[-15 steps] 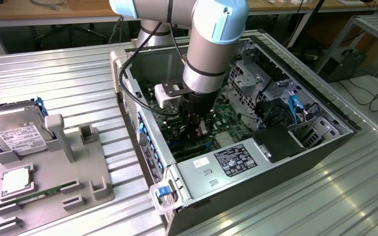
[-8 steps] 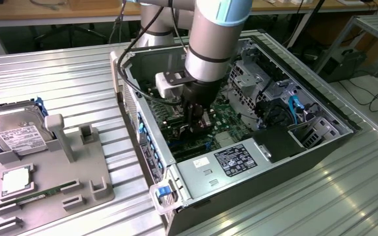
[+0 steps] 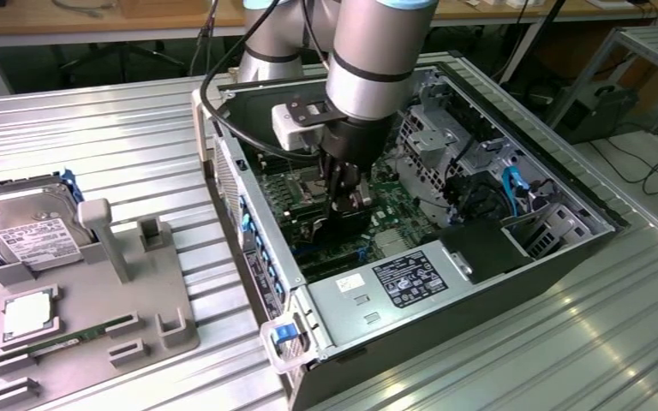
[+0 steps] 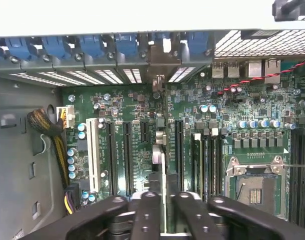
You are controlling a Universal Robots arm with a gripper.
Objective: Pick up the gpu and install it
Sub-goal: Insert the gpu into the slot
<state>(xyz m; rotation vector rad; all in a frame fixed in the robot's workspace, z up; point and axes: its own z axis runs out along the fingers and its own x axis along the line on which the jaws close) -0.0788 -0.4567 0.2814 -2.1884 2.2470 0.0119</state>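
The gpu (image 4: 160, 162) shows edge-on in the wrist view as a thin upright card over the green motherboard (image 4: 132, 107). Its pale metal bracket (image 4: 159, 65) reaches the rear slot openings of the case. My gripper (image 4: 166, 202) straddles the card's top edge, with a black finger close on each side, closing on it. In the exterior view the gripper (image 3: 346, 208) reaches down into the open computer case (image 3: 558, 193). The dark gpu (image 3: 336, 229) hangs just under the fingers, low over the board. I cannot tell whether it sits in a slot.
Black expansion slots (image 4: 127, 157) and an open CPU socket (image 4: 255, 185) flank the card. A row of blue latches (image 4: 92, 45) lines the case's rear. On the exterior view's left, a grey fixture (image 3: 134, 291) holds a silver hard drive (image 3: 26, 227) and a green memory stick (image 3: 72, 338). The power supply (image 3: 415, 278) sits nearby.
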